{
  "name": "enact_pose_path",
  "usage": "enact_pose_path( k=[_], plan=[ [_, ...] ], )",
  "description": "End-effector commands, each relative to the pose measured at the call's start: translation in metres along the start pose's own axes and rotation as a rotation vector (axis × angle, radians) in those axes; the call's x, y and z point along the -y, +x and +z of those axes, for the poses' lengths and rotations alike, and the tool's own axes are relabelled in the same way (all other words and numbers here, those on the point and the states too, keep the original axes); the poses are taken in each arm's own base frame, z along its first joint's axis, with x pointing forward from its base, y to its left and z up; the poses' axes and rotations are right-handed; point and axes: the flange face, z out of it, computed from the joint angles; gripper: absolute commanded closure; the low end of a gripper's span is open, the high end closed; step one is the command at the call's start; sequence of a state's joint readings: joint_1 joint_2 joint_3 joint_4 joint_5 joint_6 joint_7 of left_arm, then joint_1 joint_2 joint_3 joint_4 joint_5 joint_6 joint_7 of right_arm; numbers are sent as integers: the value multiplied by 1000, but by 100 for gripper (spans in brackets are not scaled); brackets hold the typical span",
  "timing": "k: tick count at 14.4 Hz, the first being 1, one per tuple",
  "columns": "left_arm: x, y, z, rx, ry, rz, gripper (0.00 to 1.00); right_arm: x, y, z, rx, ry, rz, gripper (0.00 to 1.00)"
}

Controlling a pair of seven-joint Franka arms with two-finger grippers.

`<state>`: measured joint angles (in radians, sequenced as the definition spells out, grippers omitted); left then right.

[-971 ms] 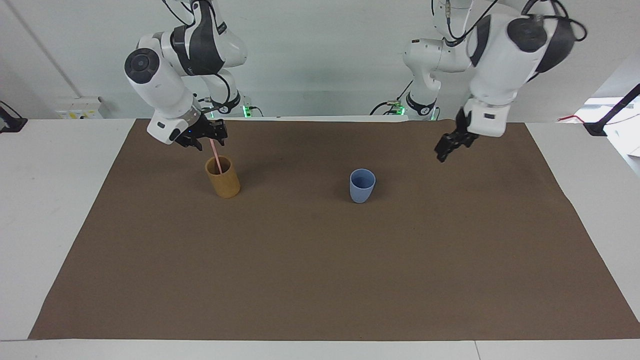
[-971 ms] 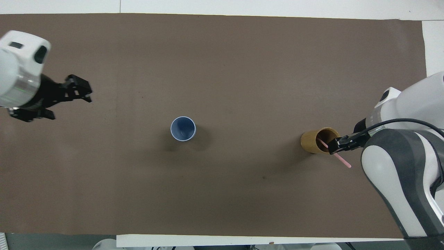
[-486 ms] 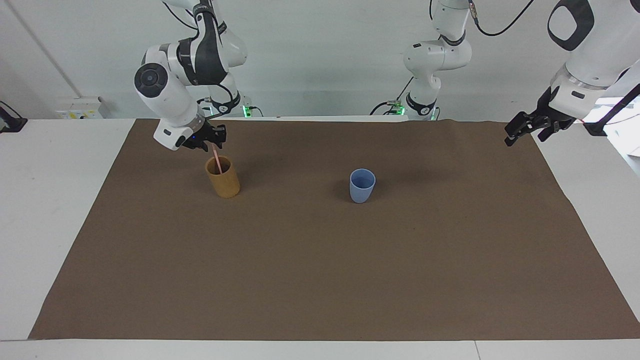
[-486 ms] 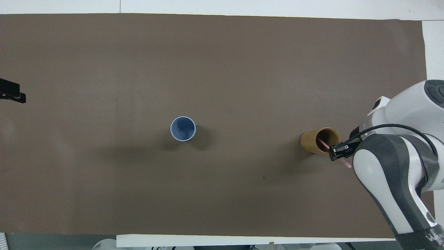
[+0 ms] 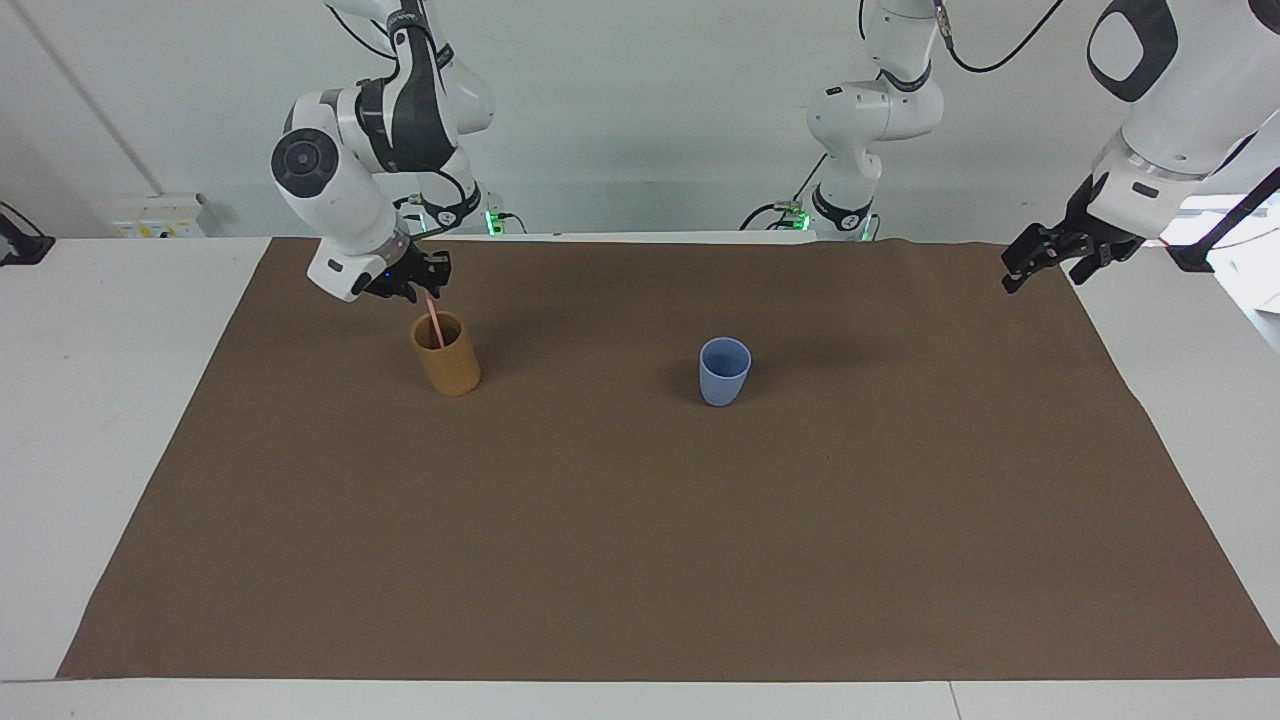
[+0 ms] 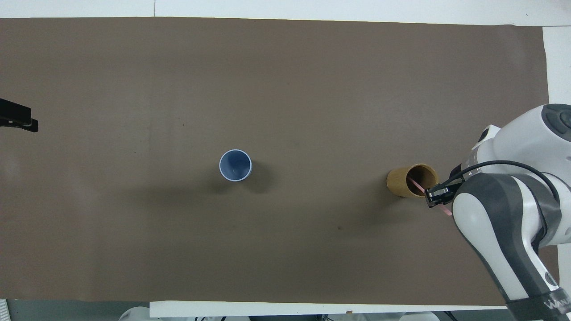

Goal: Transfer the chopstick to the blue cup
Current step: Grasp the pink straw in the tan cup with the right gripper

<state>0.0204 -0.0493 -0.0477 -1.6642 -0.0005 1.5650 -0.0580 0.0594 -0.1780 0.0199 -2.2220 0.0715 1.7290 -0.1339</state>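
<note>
Right gripper now lower than a second ago, fingers at upper end of chopstick; stick leans, lower end in tan holder just below fingertips. Unclear whether grasp is made; lift not begun. Left gripper swung out to mat edge at its own end, waits; fingers wide open. Blue cup stands empty, well apart from both grippers.

Bright, even overhead light; sharp focus; soft shadows fall beside the blue cup toward three and nine o'clock.
</note>
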Motion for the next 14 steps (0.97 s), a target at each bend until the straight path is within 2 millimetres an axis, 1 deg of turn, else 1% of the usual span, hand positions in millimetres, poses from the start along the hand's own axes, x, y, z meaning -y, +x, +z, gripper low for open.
enact_pose_path(
  k=[1, 5, 6, 7, 8, 9, 11, 12, 14],
  plan=[
    [0, 0, -1, 5, -2, 3, 0, -3, -5, 3, 4, -10, -15, 75],
    [1, 0, -1, 5, -3, 2, 0, -3, -5, 3, 7, -10, -14, 92],
    [1, 0, -1, 5, -3, 2, 0, -2, -5, 2, 11, -9, -9, 92],
    [0, 0, -1, 5, -2, 3, 0, -2, -5, 1, 14, -9, -9, 95],
    [0, 0, -1, 5, -2, 3, 0, -2, -3, 0, 21, -8, -10, 95],
    [1, 0, -1, 5, -3, 2, 0, -1, -2, -4, 28, -7, -10, 96],
    [1, 0, -1, 5, -3, 2, 0, 0, 2, -20, 63, -1, -13, 96],
    [1, 0, -1, 5, -3, 2, 0, 1, 4, -35, 80, 2, -16, 96],
    [1, 0, -1, 5, -3, 2, 0, 3, 0, -72, 115, 4, -20, 96]
  ],
)
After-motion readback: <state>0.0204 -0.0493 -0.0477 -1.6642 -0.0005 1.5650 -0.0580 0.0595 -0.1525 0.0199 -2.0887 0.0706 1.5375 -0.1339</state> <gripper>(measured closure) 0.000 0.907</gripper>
